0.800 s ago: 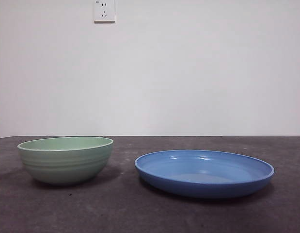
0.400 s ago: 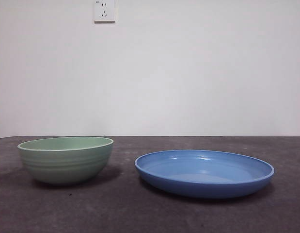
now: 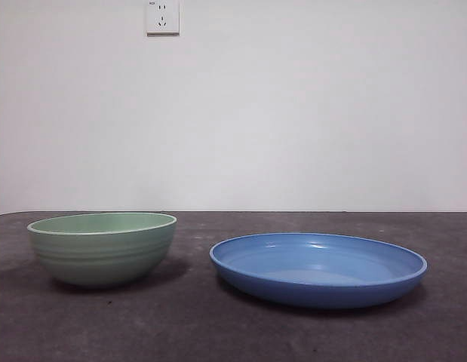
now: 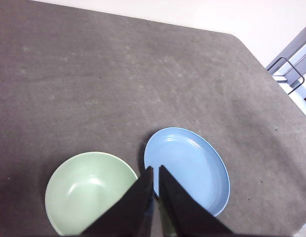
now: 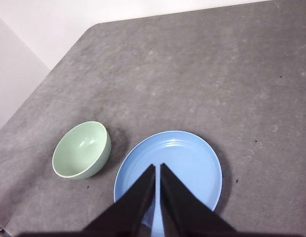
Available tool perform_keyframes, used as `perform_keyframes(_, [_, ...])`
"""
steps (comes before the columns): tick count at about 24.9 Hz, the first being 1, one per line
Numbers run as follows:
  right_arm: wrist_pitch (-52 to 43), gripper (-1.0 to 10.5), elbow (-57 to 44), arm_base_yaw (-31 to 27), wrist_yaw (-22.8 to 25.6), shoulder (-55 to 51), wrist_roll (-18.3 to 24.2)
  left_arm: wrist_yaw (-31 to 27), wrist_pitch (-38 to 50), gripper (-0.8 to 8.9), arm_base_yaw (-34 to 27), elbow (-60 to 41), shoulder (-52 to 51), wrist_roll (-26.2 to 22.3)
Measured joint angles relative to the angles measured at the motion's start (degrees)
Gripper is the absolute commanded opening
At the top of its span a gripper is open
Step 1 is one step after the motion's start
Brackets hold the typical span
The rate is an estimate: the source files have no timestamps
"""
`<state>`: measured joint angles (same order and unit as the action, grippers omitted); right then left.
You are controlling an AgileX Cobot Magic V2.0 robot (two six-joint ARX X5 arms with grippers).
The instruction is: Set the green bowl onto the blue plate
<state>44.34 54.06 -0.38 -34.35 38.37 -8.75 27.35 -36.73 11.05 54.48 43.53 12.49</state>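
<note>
The blue plate [image 3: 318,269] has a smooth, glossy glaze that catches pale highlights along its inner wall. The green bowl [image 3: 102,247] looks smooth with a softer satin sheen, faint ridges banding its outside. The table [image 3: 233,332] is a matt, dark grey, slightly mottled and finely grained surface.

The green bowl [image 3: 102,247] is a pale mint green with faint horizontal ridges banding its outside and a lighter, almost cream line along its rim, and its inside shows the same soft green with a small white gleam. The blue plate [image 3: 318,269] is a glossy medium blue all over, paler where light catches its inner floor and rim. The bench [image 3: 233,332] is a dark mottled grey, the wall [image 3: 293,113] behind is plain white with a white socket [image 3: 162,16], and both pairs of jaws are black.
</note>
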Motion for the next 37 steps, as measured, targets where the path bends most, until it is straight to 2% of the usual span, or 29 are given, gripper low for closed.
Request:
perform_keyframes(9, [0.7, 0.1, 0.0, 0.0, 0.0, -0.1, 0.0, 0.0, -4.0, 0.51, 0.0, 0.0, 0.0, -0.6])
perform_keyframes(11, [1.2, 1.0, 0.0, 0.0, 0.0, -0.1, 0.0, 0.0, -4.7, 1.32, 0.0, 0.0, 0.0, -0.6])
perform_keyframes(15, [1.3, 4.5, 0.0, 0.1, 0.0, -0.1, 0.2, 0.0, -5.9, 4.12, 0.0, 0.0, 0.0, -0.6])
perform_keyframes(17, [1.3, 5.5, 0.0, 0.1, 0.0, -0.1, 0.2, 0.0, -6.3, 5.12, 0.0, 0.0, 0.0, -0.6])
perform_keyframes(21, [1.3, 5.8, 0.0, 0.1, -0.1, -0.1, 0.1, 0.0, -6.3, 6.31, 0.0, 0.0, 0.0, -0.6])
perform_keyframes(33, [2.1, 5.8, 0.0, 0.1, -0.1, -0.1, 0.0, 0.0, -6.4, 6.23, 0.0, 0.0, 0.1, -2.5])
perform_keyframes(37, [2.2, 5.8, 0.0, 0.1, -0.8, -0.1, 0.0, -3.4, -8.3, 6.22, 0.0, 0.0, 1.4, -2.8])
